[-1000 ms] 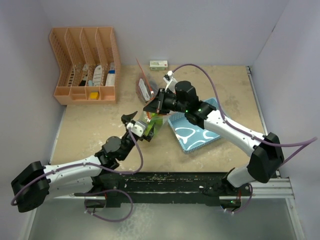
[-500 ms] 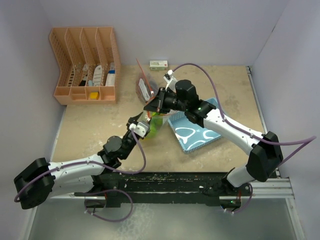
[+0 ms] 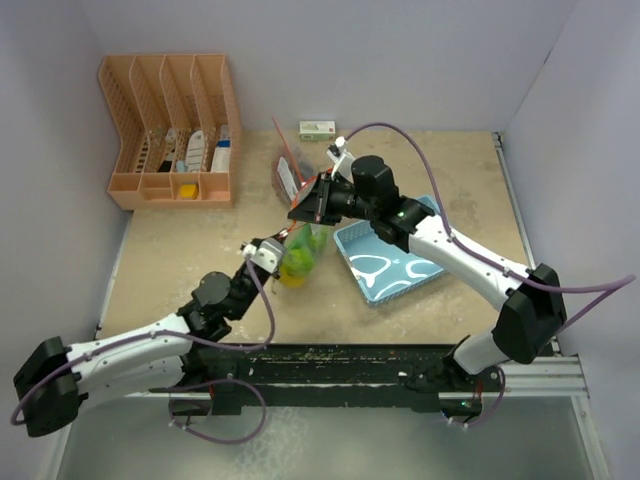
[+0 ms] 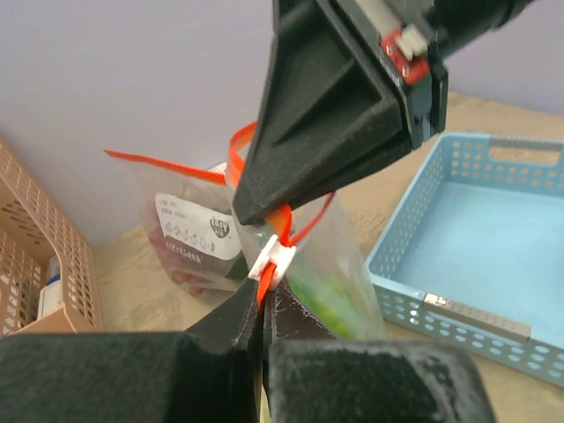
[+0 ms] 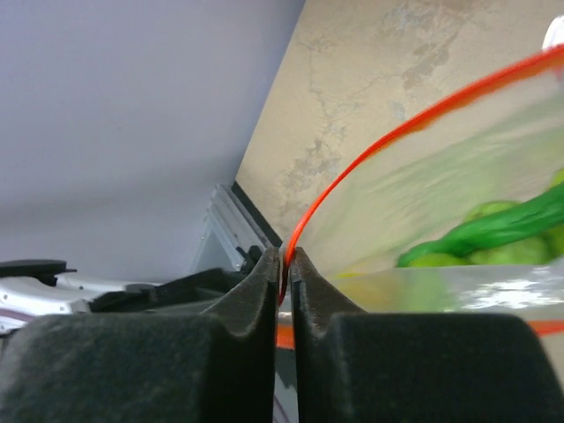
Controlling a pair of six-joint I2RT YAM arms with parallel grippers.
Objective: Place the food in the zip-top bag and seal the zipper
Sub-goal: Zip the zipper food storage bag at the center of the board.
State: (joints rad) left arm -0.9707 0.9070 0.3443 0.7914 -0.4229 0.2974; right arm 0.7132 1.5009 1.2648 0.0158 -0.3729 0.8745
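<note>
Clear crinkly zip-top bag [image 4: 342,251], green food [image 4: 324,302] inside

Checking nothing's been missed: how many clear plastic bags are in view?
2. One bag with green food is pinched between the left claw and right claw. The other bag stands behind it, toward the back wall. I see no others.

White arms [image 3: 130,345] with black joints, purple cables [image 3: 375,126].

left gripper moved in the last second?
Yes. In the top view the left gripper closed its tips almost in place; open a second ago, it now pinches the orange zipper.
</note>
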